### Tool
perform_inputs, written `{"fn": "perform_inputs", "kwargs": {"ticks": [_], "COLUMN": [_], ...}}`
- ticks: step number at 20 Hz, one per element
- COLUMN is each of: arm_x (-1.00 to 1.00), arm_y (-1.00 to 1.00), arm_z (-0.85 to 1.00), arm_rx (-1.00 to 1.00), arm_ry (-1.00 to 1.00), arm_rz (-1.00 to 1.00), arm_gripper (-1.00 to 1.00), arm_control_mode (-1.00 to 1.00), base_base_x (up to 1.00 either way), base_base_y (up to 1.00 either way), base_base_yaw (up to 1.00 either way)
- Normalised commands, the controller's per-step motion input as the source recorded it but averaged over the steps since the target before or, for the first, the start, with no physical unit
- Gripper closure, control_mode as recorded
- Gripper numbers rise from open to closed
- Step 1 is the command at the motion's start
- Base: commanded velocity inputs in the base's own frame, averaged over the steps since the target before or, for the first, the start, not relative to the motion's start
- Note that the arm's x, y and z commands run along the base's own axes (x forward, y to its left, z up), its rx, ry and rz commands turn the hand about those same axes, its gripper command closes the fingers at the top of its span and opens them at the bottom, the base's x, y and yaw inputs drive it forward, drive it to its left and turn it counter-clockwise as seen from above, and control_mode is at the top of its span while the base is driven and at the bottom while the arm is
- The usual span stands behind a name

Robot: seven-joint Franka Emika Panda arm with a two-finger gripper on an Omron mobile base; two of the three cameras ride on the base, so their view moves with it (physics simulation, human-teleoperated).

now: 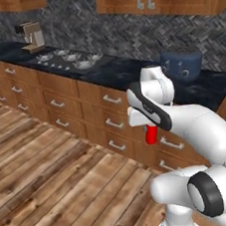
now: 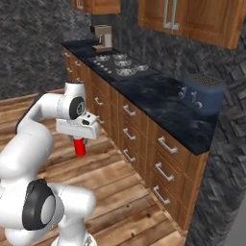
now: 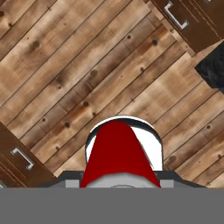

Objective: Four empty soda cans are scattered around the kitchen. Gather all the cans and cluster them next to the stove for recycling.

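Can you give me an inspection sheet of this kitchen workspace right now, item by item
Surface: dark stone counter over wooden drawers, plank floor below.
Job's things: red soda can held above the floor; stove set in the counter.
Clutter: coffee machine beyond the stove, blue toaster at the near end.
Grippers: gripper shut on the red soda can.
Cables: nothing seen.
Surroundings: wall cabinets, dark tiled backsplash.

soda can (image 2: 80,147) in hand (image 2: 79,140) above floor (image 1: 53,182), stove (image 2: 121,64) on counter (image 2: 158,98) beyond
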Motion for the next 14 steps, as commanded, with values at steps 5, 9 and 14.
{"fn": "perform_inputs", "kwargs": {"ticks": [5, 9, 14], "arm_x": [0.00, 0.00, 0.00], "arm_y": [0.00, 0.00, 0.00], "arm_z": [0.00, 0.00, 0.00], "arm_rx": [0.00, 0.00, 0.00], "arm_ry": [0.00, 0.00, 0.00], "arm_rz": [0.00, 0.00, 0.00], "arm_gripper": [1.00, 1.00, 1.00], "arm_control_mode": [1.00, 1.00, 1.00], "base_base_x": [0.75, 0.75, 0.75], "base_base_y": [-0.04, -0.01, 0.00], "base_base_yaw": [0.04, 0.03, 0.01]}}
